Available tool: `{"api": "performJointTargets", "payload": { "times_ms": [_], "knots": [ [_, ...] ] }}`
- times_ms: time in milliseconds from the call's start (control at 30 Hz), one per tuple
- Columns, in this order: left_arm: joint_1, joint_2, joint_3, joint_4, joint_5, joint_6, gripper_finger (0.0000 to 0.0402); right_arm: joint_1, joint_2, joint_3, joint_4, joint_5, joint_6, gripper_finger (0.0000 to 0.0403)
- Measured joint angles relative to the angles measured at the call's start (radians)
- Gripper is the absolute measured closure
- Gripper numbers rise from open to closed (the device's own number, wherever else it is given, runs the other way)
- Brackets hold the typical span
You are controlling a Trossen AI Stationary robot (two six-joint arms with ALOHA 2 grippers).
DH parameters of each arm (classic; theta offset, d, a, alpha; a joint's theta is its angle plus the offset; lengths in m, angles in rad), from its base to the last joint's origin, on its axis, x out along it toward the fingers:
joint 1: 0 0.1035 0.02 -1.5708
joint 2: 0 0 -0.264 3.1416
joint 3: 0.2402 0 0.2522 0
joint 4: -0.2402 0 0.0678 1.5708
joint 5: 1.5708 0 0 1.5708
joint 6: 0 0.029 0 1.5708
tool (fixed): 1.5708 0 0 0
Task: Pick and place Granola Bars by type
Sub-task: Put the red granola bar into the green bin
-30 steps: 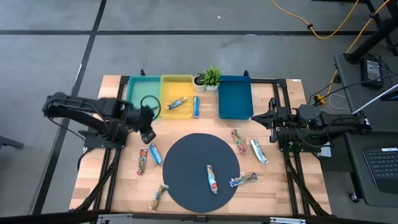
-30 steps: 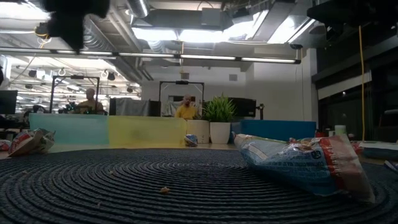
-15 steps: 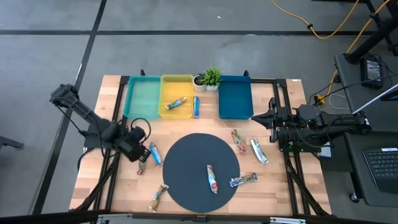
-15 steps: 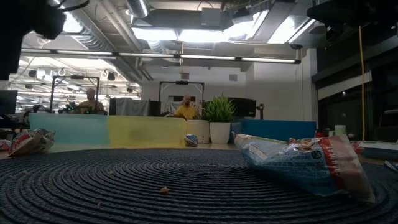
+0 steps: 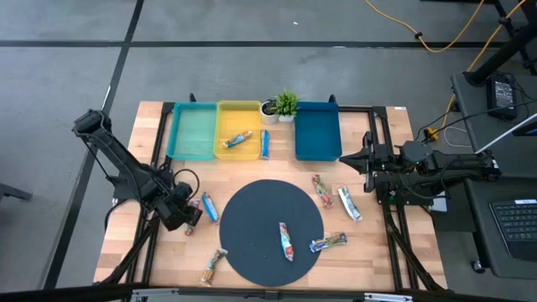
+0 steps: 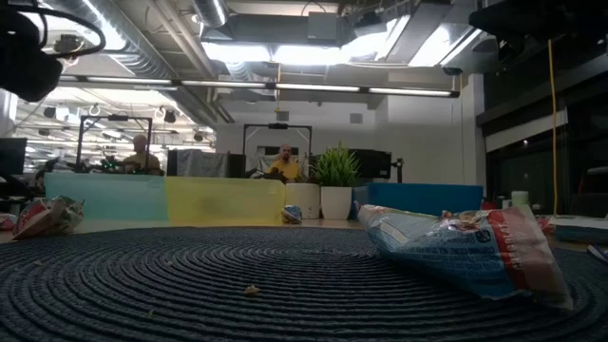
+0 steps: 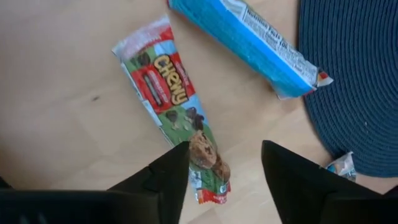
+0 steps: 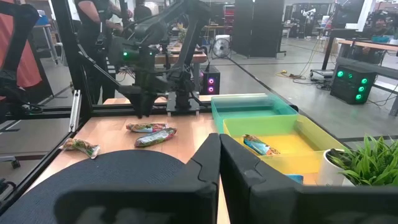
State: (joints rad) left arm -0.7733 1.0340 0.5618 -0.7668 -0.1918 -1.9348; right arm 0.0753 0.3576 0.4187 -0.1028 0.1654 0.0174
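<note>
Left hand (image 7: 221,171) is poised, fingers wide, over a green-red bar (image 7: 174,106) near the bench's (image 5: 252,172) left edge. Bar judged light, crinkly, slippery, w/ soft contents; best pinched across mid-width. Right hand (image 8: 219,155), closed & empty, is parked at the right edge.

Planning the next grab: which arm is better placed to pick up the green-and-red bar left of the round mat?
Left. The left gripper hangs right over that green-and-red bar, jaws open to either side of its end. The right gripper waits across the table by the blue tray, jaws shut.
</note>
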Motion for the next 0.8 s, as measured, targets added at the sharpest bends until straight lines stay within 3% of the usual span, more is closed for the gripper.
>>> {"api": "performJointTargets", "payload": {
  "times_ms": [367, 800],
  "knots": [
    [0.015, 0.017, -0.049, 0.023, 0.033, 0.008, 0.0123, 0.000, 0.000, 0.000, 0.000, 0.000, 0.000, 0.0390],
    [0.031, 0.163, -0.049, 0.078, 0.034, 0.011, 0.0116, 0.000, 0.000, 0.000, 0.000, 0.000, 0.000, 0.0390]
  ]
}}
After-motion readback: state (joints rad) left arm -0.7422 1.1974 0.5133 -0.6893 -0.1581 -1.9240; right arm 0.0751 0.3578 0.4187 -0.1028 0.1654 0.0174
